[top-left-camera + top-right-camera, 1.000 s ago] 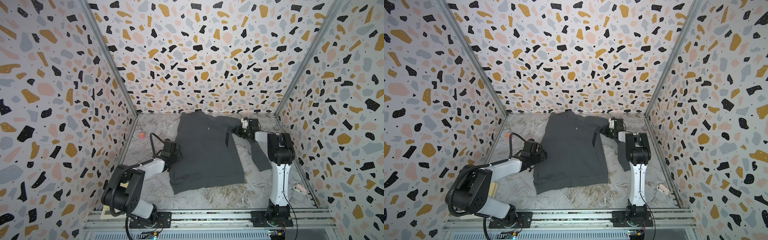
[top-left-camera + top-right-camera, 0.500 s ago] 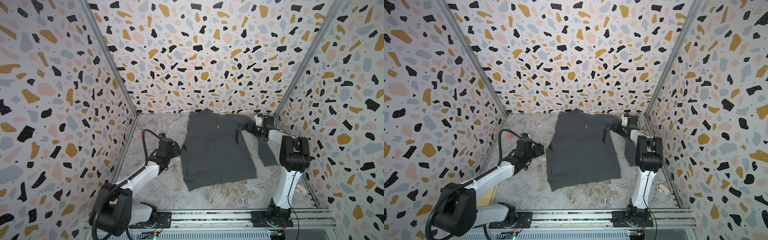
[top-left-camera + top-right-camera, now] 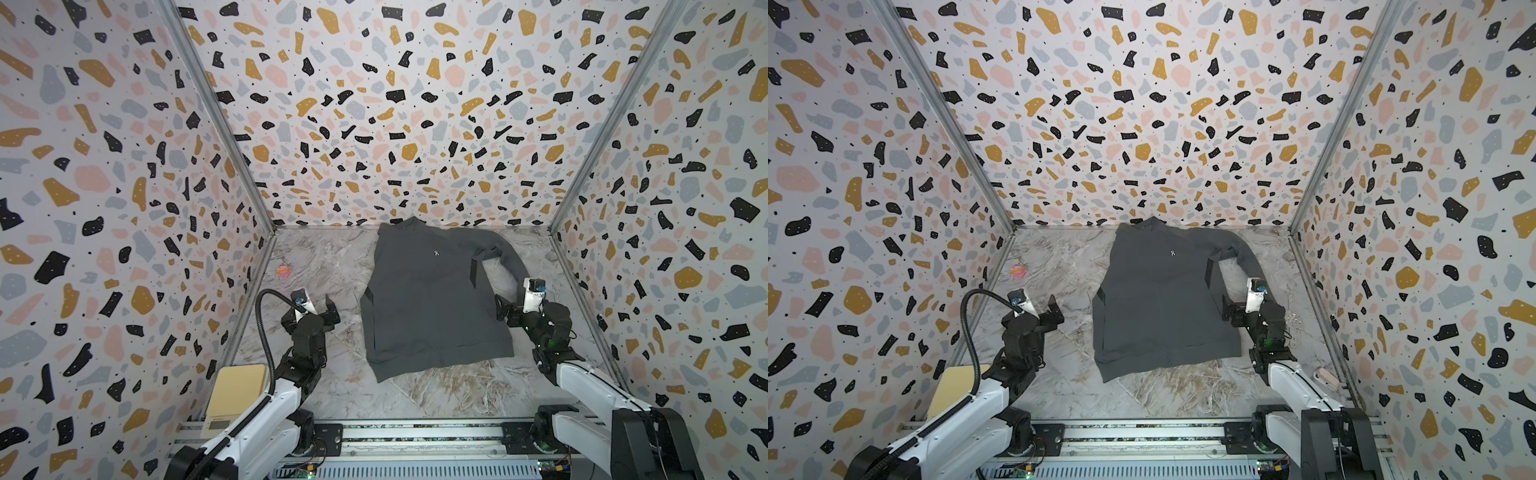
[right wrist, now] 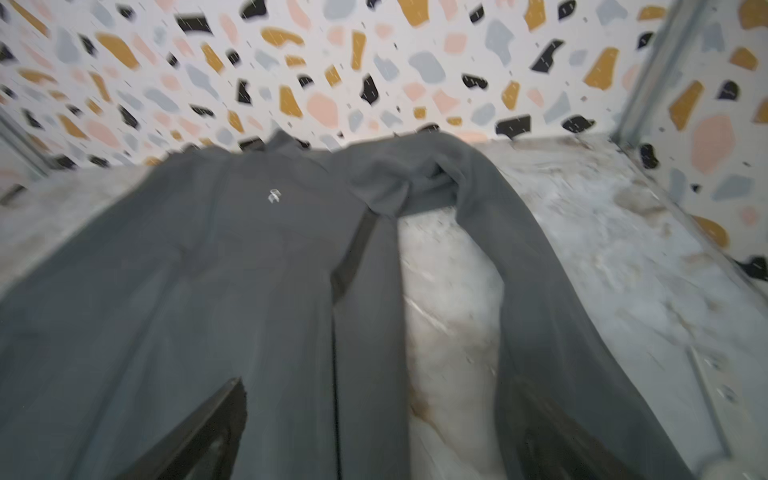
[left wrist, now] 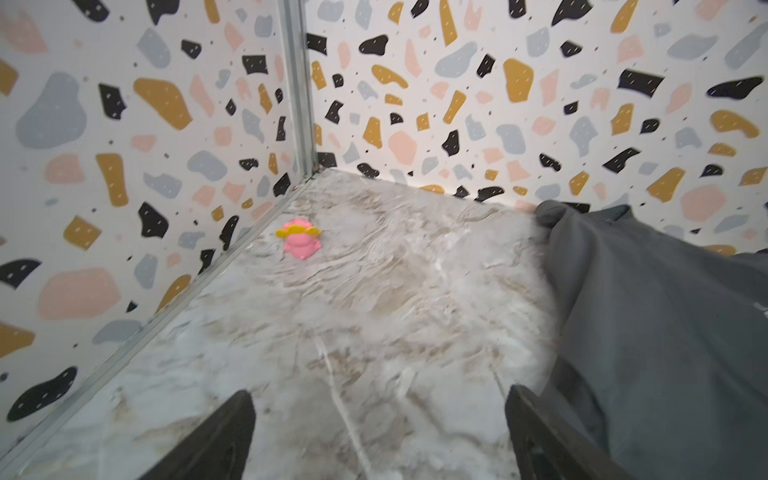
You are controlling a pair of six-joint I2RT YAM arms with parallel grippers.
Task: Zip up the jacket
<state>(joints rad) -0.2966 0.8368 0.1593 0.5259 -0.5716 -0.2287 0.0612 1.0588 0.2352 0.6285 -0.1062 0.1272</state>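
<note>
A tall booth of speckled terrazzo-print walls (image 3: 395,104) encloses a marble-look floor (image 3: 332,257). The jacket (image 3: 428,307), dark charcoal grey, lies flat and face up right of centre, collar (image 3: 409,222) touching the back wall and hem toward the arms' base rail. Its one visible sleeve (image 3: 509,259) bends out and down the right side, with a strip of bare floor between it and the body.

Two white-and-black arms reach in from the base rail. The left gripper (image 5: 378,415) hovers over bare floor just beside the jacket's left edge, jaws spread wide and empty. The right gripper (image 4: 378,399) hangs over the jacket's right edge and lower sleeve, jaws equally wide, gripping nothing.

A tan pad (image 3: 241,386) sits by the left arm's base. A small pink toy (image 5: 301,241) rests near the left wall, well apart from the jacket. A short black trim strip (image 3: 473,272) marks the right side, and a tiny white logo (image 3: 436,252) the chest.

From this height the front looks closed, though the zip pull cannot be made out.

The likely risk: with the hem unpinned, tugging the pull would drag the whole garment instead of running the zip. The right jaws could also snag the sleeve below them.
</note>
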